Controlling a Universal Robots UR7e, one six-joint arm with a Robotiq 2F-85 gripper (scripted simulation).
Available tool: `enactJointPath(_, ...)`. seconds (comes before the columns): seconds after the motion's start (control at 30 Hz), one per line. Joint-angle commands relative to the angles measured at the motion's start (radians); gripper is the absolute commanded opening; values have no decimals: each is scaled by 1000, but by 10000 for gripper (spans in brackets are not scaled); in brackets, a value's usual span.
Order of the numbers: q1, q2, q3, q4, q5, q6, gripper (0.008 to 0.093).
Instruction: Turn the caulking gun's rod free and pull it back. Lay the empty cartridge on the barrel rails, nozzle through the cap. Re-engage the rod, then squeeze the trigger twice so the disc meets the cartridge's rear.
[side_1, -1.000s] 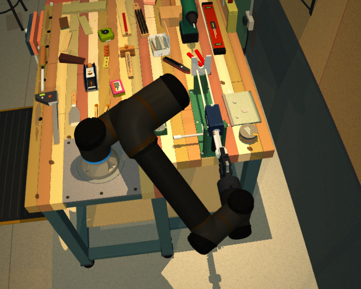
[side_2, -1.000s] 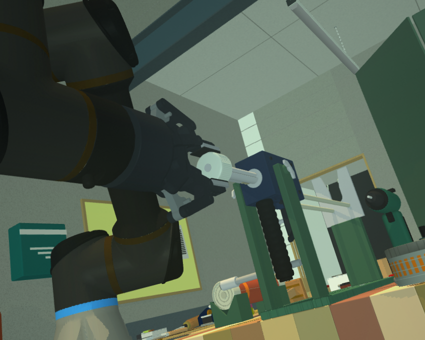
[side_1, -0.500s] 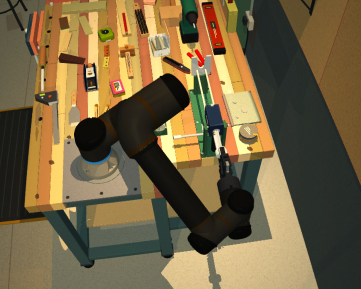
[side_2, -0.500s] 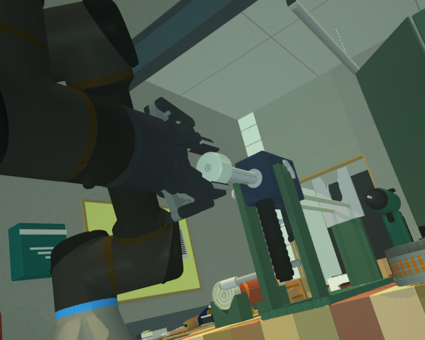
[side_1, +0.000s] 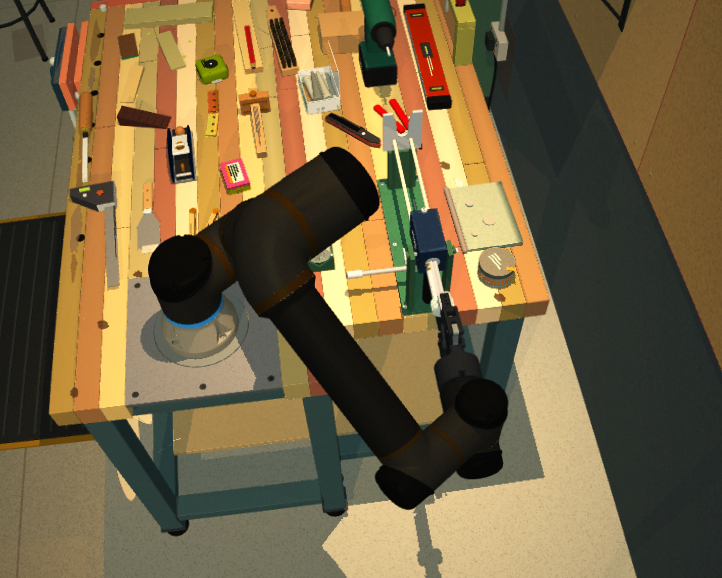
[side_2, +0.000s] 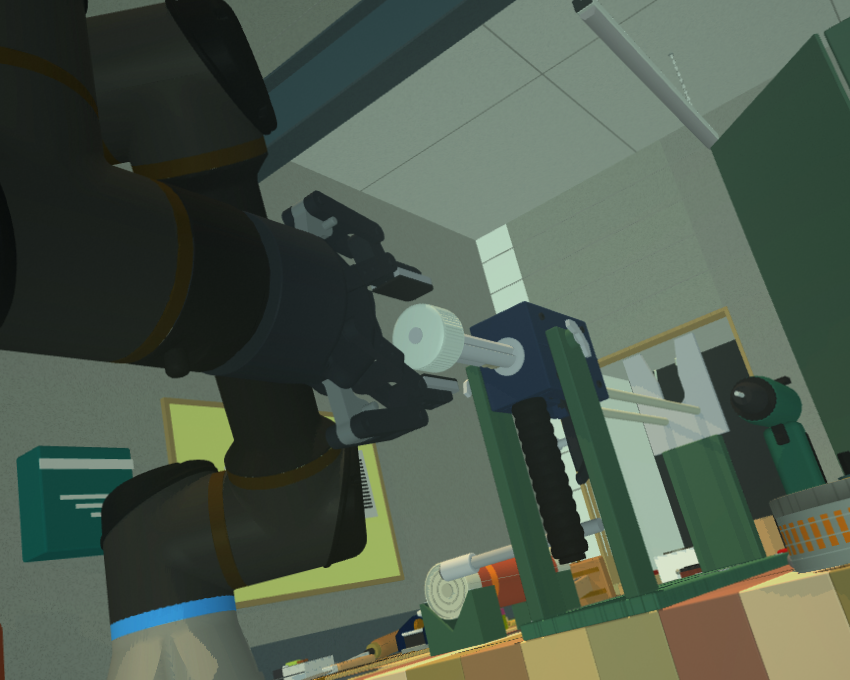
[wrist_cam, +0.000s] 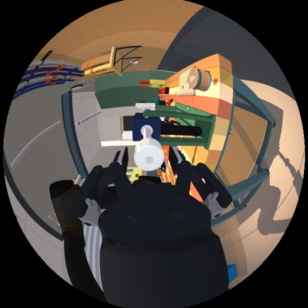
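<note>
At the bench's front right edge the caulking gun stands in a green stand (side_1: 402, 241). Its blue body (side_1: 429, 235) faces the edge, its two barrel rails (side_1: 409, 172) run back to the pale front cap (side_1: 402, 128). The rod's white knob (side_2: 427, 337) sticks out past the bench edge. My gripper (side_2: 425, 333) is open around the knob (wrist_cam: 148, 156), holding nothing. The black grip (side_2: 550, 482) hangs below the body. The cartridge (side_2: 489, 571) lies on a small green cradle left of the stand, its thin nozzle (side_1: 376, 272) pointing back.
A pale plate (side_1: 483, 216) lies right of the stand, with a round knurled drum (side_1: 496, 268) in front of it. A green drill (side_1: 377, 42) and a red level (side_1: 427, 54) lie behind the front cap. My arm reaches from the base (side_1: 196, 313) around the bench's front edge.
</note>
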Motion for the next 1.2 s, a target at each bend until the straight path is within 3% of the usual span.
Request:
enactJointPath(0.0, 0, -1, 0, 0, 0, 0, 680)
enactJointPath(0.3, -8, 10, -21, 9, -8, 0, 680)
enactJointPath(0.87, -51, 78, -144, 65, -51, 0, 680)
enactJointPath(1.17, -55, 84, -156, 71, -55, 0, 680)
